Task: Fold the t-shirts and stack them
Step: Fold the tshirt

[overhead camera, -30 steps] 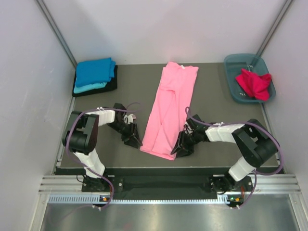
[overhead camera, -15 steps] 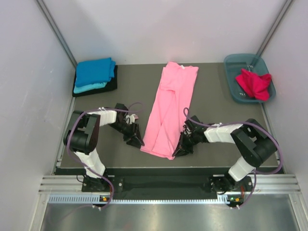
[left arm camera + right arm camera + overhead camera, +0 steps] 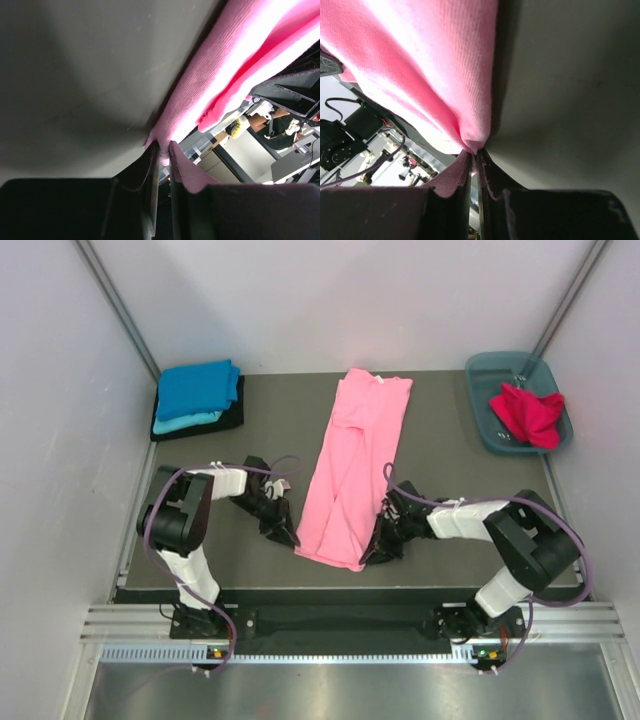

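Dark grey counter (image 3: 250,445) is carrying the light pink t-shirt (image 3: 352,465), which is lying as a narrow strip with its long axis running from the near edge toward the far side. Both claws are pinching its near hem, the left claw (image 3: 287,535) clenched on the left corner and the right claw (image 3: 372,552) on the right corner. The shirt's length is therefore stretching away from them, with neither arm nearer.

You've got a light pink t-shirt (image 3: 352,475) on the dark grey table (image 3: 450,445); far-left corner: bright blue t-shirt (image 3: 197,387), turquoise t-shirt (image 3: 185,422), black t-shirt (image 3: 230,423); far-right corner: crimson red t-shirt (image 3: 527,412), blue-grey tub (image 3: 481,405)
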Controlling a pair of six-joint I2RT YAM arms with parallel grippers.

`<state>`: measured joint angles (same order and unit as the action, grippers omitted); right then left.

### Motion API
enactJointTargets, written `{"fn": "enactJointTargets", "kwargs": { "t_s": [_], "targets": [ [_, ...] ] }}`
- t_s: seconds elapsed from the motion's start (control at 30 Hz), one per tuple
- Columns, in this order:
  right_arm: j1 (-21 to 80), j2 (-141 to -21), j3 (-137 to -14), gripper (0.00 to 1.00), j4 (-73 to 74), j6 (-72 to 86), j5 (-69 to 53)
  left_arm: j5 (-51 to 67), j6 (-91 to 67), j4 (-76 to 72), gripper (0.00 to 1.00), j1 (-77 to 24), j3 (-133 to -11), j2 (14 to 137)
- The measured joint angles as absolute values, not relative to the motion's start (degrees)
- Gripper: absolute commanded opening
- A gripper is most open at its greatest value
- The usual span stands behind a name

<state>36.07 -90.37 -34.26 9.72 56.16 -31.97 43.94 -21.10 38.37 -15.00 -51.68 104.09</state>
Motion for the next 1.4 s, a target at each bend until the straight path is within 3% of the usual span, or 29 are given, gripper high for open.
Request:
{"fn": "enactJointTargets", "kwargs": {
  "t_s": [0.07, 0.2, 0.8, 1.1, 1.4],
  "targets": [
    [35.92, -90.13, -34.15, 0.05, 9.65, 55.92, -31.77, 43.99, -21.1, 38.41, 0.0, -15.2, -52.18, 104.53],
    [35.44, -89.19, -34.13, 0.0, 10.2, 54.94, -30.5, 43.99, -19.68, 38.79, 0.0, -15.38, -53.47, 104.6],
    [26.81, -78.89, -41.82, 0.0, 19.55, 42.52, -25.1, 42.78, -12.21, 45.15, 0.0, -15.31, -71.05, 101.23],
    [19.29, -82.08, -49.52, 0.0, 18.96, 39.07, -24.84, 42.59, -11.16, 45.34, 0.0, -15.31, -83.99, 108.03],
    [14.06, -90.87, -57.56, 0.0, 15.7, 36.51, -24.08, 40.86, -10.02, 43.83, 0.0, -15.31, -101.27, 122.32]
  ]
}}
